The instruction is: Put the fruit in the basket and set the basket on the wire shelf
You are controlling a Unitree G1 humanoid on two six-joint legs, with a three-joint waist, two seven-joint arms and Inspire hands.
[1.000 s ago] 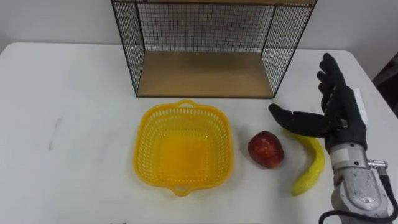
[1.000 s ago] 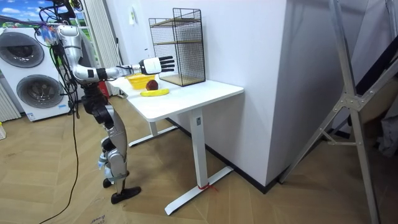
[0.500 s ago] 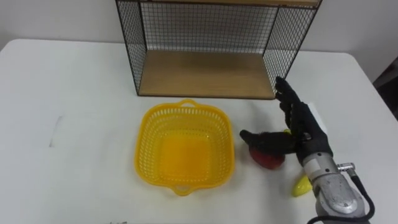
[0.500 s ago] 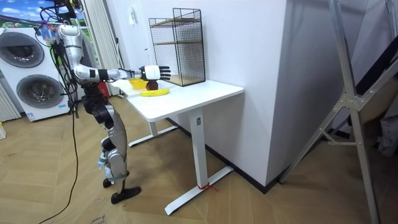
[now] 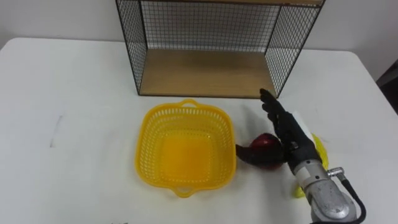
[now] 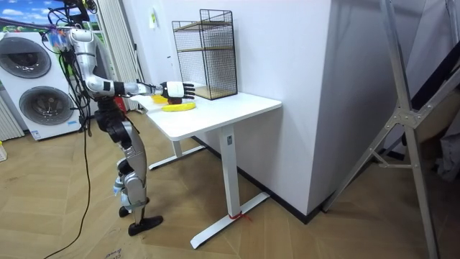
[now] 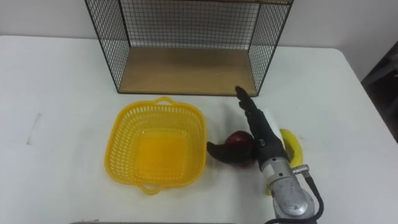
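The apple [image 5: 266, 149] sits on the worktop [image 5: 74, 93] just beside the empty basket [image 5: 184, 107], the right hand [image 5: 291, 138] spread open over it, apparently not yet gripping; closing off-centre could squirt the round fruit away or drag the neighbouring banana [image 5: 320, 148] along.

Bright, even light, perhaps overhead.

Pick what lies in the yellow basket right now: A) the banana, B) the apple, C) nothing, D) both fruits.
C: the basket is bare inside; the apple sits beside it at the right hand, with the banana on the far side of that hand.
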